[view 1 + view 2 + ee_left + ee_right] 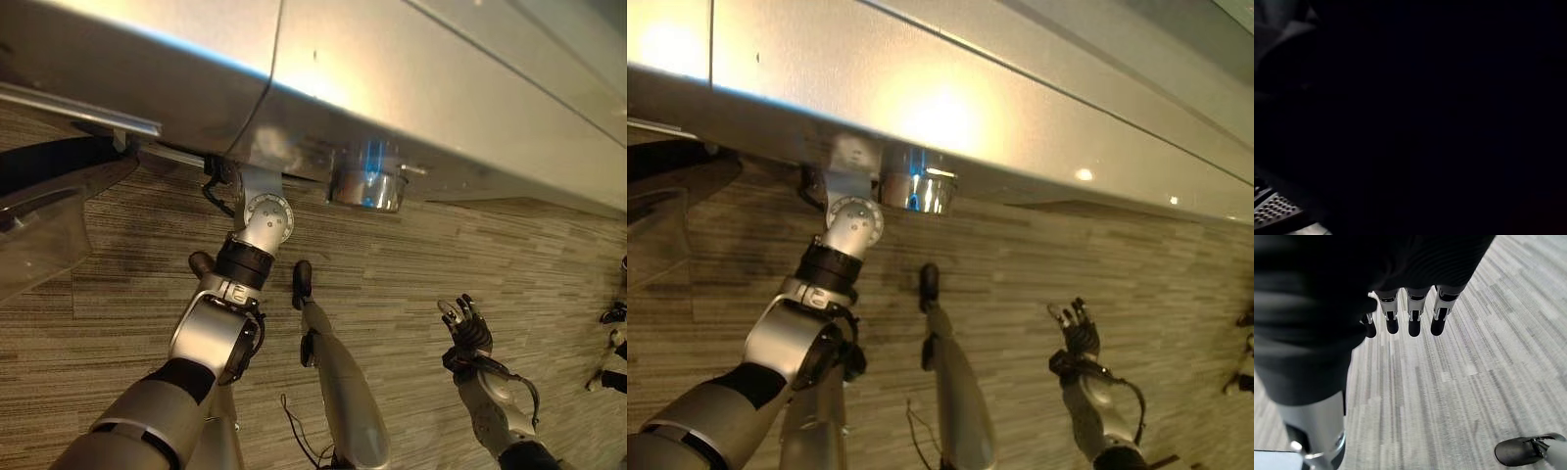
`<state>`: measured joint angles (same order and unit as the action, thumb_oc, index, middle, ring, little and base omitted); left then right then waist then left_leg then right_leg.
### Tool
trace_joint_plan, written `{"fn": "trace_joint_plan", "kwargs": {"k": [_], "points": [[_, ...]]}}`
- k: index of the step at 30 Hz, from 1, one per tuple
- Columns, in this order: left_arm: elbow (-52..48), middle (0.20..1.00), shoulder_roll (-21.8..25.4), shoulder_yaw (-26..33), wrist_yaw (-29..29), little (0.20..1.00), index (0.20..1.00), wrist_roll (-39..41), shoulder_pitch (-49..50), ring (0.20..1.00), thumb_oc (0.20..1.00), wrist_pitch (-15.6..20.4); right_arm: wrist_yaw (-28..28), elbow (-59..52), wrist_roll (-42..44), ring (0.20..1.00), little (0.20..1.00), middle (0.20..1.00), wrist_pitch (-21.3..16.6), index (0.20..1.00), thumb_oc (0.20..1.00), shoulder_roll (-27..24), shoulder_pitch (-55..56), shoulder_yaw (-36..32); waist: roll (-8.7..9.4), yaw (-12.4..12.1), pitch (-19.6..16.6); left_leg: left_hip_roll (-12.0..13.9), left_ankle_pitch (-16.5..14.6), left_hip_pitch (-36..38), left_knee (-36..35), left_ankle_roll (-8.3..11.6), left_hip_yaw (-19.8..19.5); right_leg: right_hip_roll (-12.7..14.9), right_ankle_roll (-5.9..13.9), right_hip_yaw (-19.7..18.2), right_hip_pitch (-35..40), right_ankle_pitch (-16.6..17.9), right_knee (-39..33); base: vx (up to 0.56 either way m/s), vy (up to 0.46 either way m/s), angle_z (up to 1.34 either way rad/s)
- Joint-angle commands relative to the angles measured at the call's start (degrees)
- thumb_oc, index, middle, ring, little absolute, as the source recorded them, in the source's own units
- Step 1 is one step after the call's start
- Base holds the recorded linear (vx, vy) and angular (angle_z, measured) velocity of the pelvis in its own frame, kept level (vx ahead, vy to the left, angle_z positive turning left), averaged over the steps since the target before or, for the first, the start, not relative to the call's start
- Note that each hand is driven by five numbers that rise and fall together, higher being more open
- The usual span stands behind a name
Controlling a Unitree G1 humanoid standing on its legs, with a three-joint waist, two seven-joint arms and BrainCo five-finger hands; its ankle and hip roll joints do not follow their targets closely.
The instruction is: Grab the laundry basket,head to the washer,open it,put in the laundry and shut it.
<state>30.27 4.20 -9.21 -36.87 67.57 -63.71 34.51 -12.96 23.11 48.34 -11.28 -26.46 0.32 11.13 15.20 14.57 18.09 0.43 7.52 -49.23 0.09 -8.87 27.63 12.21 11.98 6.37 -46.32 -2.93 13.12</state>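
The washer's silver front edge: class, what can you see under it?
Under the washer's silver front edge the left arm reaches up; its hand is hidden there. A shiny metal cylinder hangs beside it. The right hand hangs open over the striped carpet.

- The washer [411, 59] has a smooth, glossy, metal-looking shell with bright glints on it.
- Its door [39, 230] on the left looks like clear, shiny plastic (dark at the rim).
- The floor [1459, 396] is matt, with a fine streaked grain in grey planks.
- The right hand [468, 328] has silver fingers [1414, 313] with dark, slightly glossy tips and a dark ribbed cover.
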Motion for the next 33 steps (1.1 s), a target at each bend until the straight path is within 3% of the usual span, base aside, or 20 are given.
{"fn": "trace_joint_plan", "kwargs": {"k": [1, 4, 10, 14, 16, 20, 23, 28, 29, 33], "points": [[-14.77, 0.200, -8.39, -15.93, 12.19, 0.200, 0.200, -12.44, -24.77, 0.200, 0.200, -0.75, 2.07, -0.91, -0.24, 1.000, 1.000, 1.000, -0.48, 1.000, 1.000, -4.33, 2.42, -6.77, -1.55, 1.47, -3.61, -6.37, -16.28, 9.32, 1.14, 1.46, -4.58, -6.30, 1.85, 2.84, 27.15, 16.53, -11.96, 0.00, 0.000, 0.00], [-13.46, 0.200, -9.64, -19.97, 13.36, 0.200, 0.200, -12.79, -22.86, 0.200, 0.200, -2.16, 2.46, 0.26, 0.48, 1.000, 1.000, 1.000, -0.23, 1.000, 1.000, -5.60, 1.17, -7.08, -1.76, 1.24, -2.65, -6.31, -16.56, 8.84, 2.24, 1.33, -4.23, -5.86, 1.68, 2.81, 27.57, 16.71, -11.97, 0.00, 0.002, 0.04], [-11.81, 0.200, -14.07, -19.83, 12.48, 0.200, 0.200, -11.47, -18.72, 0.200, 0.200, -1.57, 0.83, 1.19, 1.75, 1.000, 1.000, 1.000, -1.21, 1.000, 1.000, -3.55, -1.11, -6.19, -2.87, 0.47, -1.55, -6.39, -16.77, 8.70, 2.72, 1.11, -4.20, -5.28, 1.51, 2.91, 27.87, 16.48, -11.80, 0.01, -0.006, 0.16], [-9.98, 0.200, -17.21, -17.87, 12.60, 0.200, 0.200, -8.95, -14.86, 0.200, 0.200, -0.39, -0.09, 1.24, 3.38, 1.000, 1.000, 1.000, -2.18, 1.000, 1.000, -1.55, -2.64, -4.81, -3.11, 0.30, -1.29, -6.56, -16.86, 8.41, 2.91, 1.02, -3.89, -4.98, 1.30, 2.96, 27.82, 16.36, -11.81, 0.00, -0.017, 0.02], [-6.78, 0.200, -18.67, -14.09, 12.33, 0.200, 0.200, -4.92, -10.77, 0.200, 0.200, 0.80, 0.89, 1.40, 6.08, 1.000, 1.000, 1.000, -2.87, 1.000, 1.000, 0.08, -2.18, -3.41, -2.68, 0.25, -1.11, -6.37, -17.17, 8.03, 3.34, 1.06, -3.80, -4.78, 1.18, 2.90, 27.66, 16.23, -11.80, -0.01, -0.047, -0.02], [-2.73, 0.200, -18.06, -12.09, 11.01, 0.200, 0.200, -3.23, -11.29, 0.200, 0.200, 0.89, 1.14, 2.88, 7.64, 1.000, 1.000, 1.000, -3.10, 1.000, 1.000, 1.17, -3.33, -1.52, -2.35, 0.29, -1.37, -6.07, -17.49, 7.69, 3.78, 1.05, -3.65, -4.63, 1.16, 2.76, 27.64, 16.39, -11.86, 0.00, -0.028, -0.02], [0.69, 0.200, -14.81, -11.61, 8.50, 0.200, 0.200, -9.13, -15.41, 0.200, 0.200, -1.33, 1.73, 4.30, 7.24, 1.000, 1.000, 1.000, -3.32, 1.000, 1.000, 0.92, -4.24, -0.53, -2.43, 0.74, -1.77, -5.88, -17.44, 7.69, 3.38, 1.04, -3.38, -4.49, 1.33, 2.19, 27.53, 16.99, -12.30, 0.00, 0.006, -0.05], [-0.19, 0.200, -14.21, -14.81, 11.61, 0.200, 0.200, -10.28, -21.25, 0.200, 0.200, -2.72, 3.72, 4.00, 5.72, 1.000, 1.000, 1.000, -2.65, 1.000, 1.000, -1.98, -0.85, -2.06, -3.02, 2.48, -2.45, -5.92, -17.17, 8.51, 2.22, 1.09, -2.78, -4.35, 1.76, 1.27, 27.55, 18.00, -12.81, 0.00, 0.035, -0.05], [-0.64, 1.000, -14.70, -15.61, 13.15, 1.000, 1.000, -9.18, -20.95, 1.000, 1.000, -3.06, 4.00, 4.31, 5.80, 1.000, 1.000, 1.000, -2.43, 1.000, 1.000, -2.41, -0.51, -2.62, -3.09, 2.49, -2.54, -5.93, -17.07, 8.52, 2.18, 1.10, -2.74, -4.30, 1.81, 1.39, 27.73, 18.05, -13.03, 0.00, 0.025, -0.09], [-2.00, 1.000, -16.74, -20.53, 19.61, 1.000, 1.000, -5.56, -16.62, 1.000, 1.000, -6.31, 4.62, 6.42, 6.27, 1.000, 1.000, 1.000, -1.59, 1.000, 1.000, -2.98, -1.04, -3.64, -3.50, 2.06, -2.49, -6.25, -16.68, 8.97, 1.80, 1.13, -3.04, -4.32, 1.92, 1.64, 28.06, 18.17, -13.07, 0.00, 0.004, -0.05]]}}
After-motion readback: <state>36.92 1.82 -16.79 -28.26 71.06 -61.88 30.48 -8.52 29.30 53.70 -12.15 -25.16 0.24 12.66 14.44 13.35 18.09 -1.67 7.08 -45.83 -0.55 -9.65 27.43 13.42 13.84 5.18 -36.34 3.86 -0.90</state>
